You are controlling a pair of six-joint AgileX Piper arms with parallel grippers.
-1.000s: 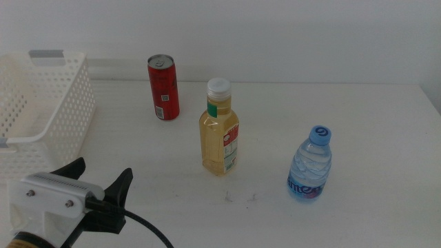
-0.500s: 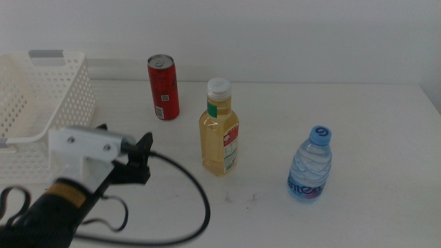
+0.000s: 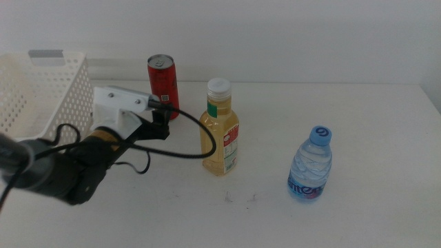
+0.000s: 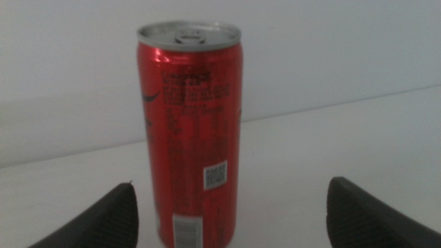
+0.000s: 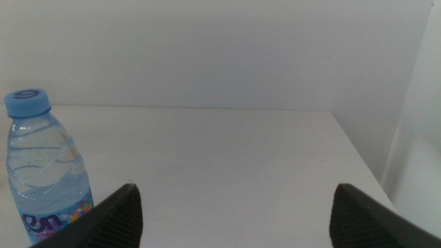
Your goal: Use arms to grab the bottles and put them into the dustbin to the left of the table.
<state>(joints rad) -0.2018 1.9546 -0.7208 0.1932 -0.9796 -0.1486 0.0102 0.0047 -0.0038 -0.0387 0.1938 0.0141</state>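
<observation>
The worktop point(image 3: 358, 131) carries three upright drink containers, with the bin point(image 3: 41, 96) at its left end. The left arm reaches in from the left, past the bin's near corner, and its hand point(image 3: 162, 116) sits just in front of the can point(image 3: 163, 87). In the left wrist view the can point(image 4: 191, 131) stands straight ahead, its long axis vertical, lined up with the gap between the spread jaws but still beyond their tips and not touched. So the approach looks level and head-on, and a short advance should bring the jaws around it. The juice bottle point(image 3: 220, 127) stands to the right, near the cable. The right hand point(image 5: 234, 213) waits with jaws spread, out of the middle view, the water bottle point(image 5: 47, 172) off to one side.
</observation>
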